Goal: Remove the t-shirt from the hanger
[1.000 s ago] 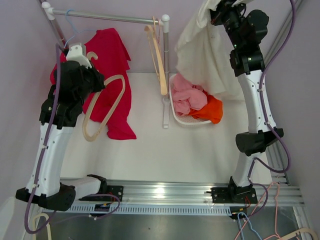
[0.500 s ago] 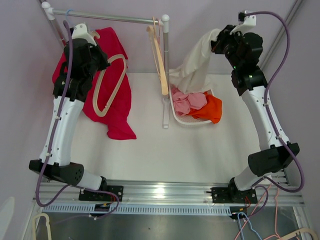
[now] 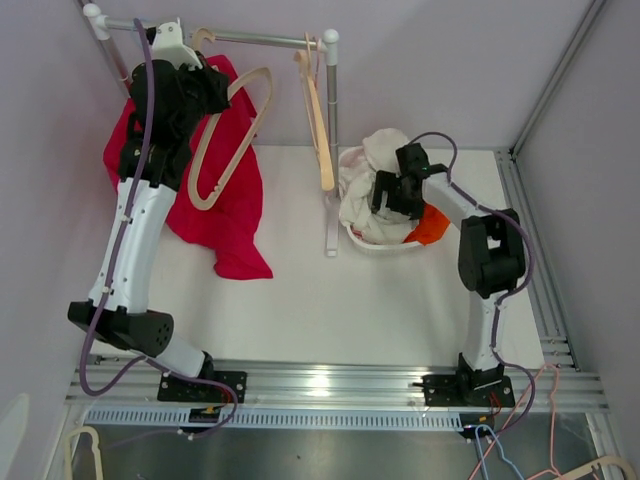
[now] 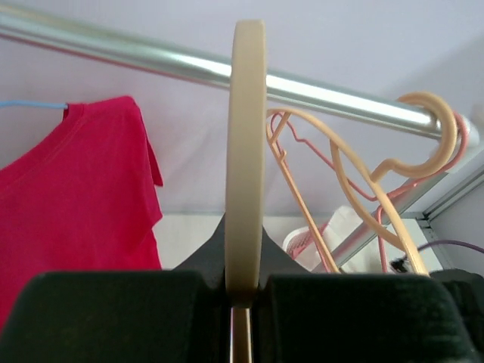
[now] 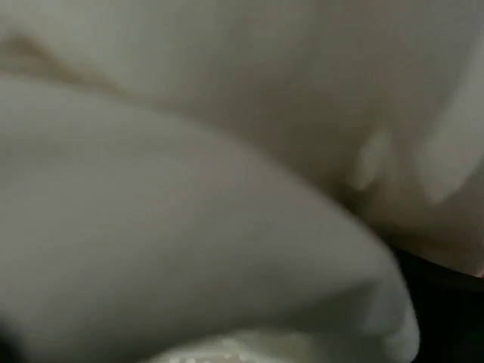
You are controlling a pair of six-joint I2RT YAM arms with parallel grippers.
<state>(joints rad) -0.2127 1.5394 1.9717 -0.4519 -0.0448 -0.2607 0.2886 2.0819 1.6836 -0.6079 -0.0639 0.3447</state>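
Two white robot arms rise from the near edge of a white surface [image 3: 330,300]. Toward the far right corner, the right arm bends down into a white basket [image 3: 382,248], and the right gripper [image 3: 385,195] is buried in a cream t-shirt [image 3: 358,190] heaped there. The wrist camera shows only blurred cream cloth, but the jaws are wide apart. An orange garment [image 3: 432,225] shows at the basket's right side under the arm. The cream t-shirt is off any hanger and lies wholly in the basket. At the far left, the left arm reaches up high. The left gripper [image 4: 243,286] has its jaws clamped on the neck of a bare beige hanger [image 4: 247,151], held just below a metal rail [image 3: 260,38] along the far edge. A red t-shirt [image 3: 230,215] hangs from the rail's left end on a blue hanger [image 4: 30,104]. More beige hangers [image 3: 320,130] hang at the rail's right end.
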